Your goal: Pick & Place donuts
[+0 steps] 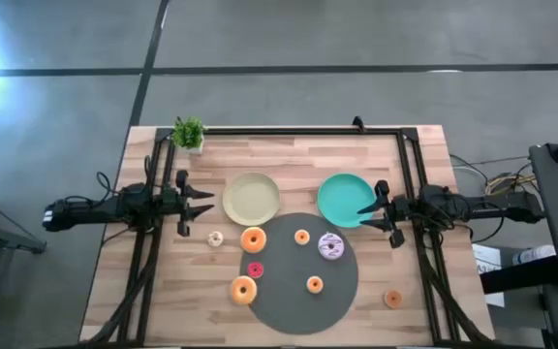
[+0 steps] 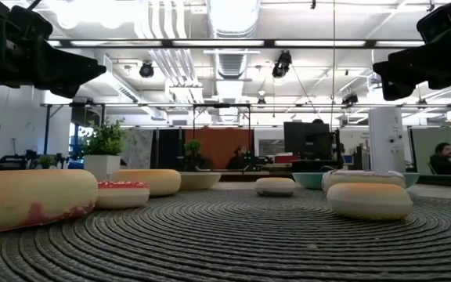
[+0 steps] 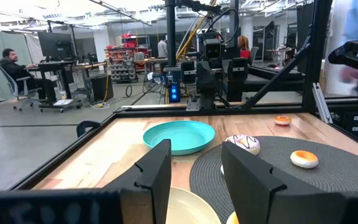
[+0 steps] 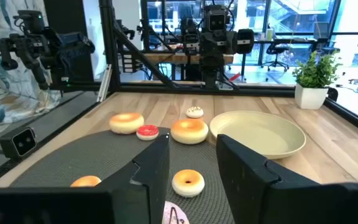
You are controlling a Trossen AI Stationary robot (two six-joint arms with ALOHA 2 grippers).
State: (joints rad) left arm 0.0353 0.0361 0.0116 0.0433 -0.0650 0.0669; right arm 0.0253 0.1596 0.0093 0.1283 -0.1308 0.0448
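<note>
Several toy donuts lie flat on the grey round mat: two orange ones, two mini orange ones, a mini pink one and a lilac-white one. A mini cream donut and another orange donut lie on the bare wood. My left gripper hovers open beside the cream plate. My right gripper hovers open over the teal plate's right edge. Both hold nothing.
A small potted plant stands at the far left corner. A black frame runs along the table's far edge and both sides. Bare wood shows at the near left and near right.
</note>
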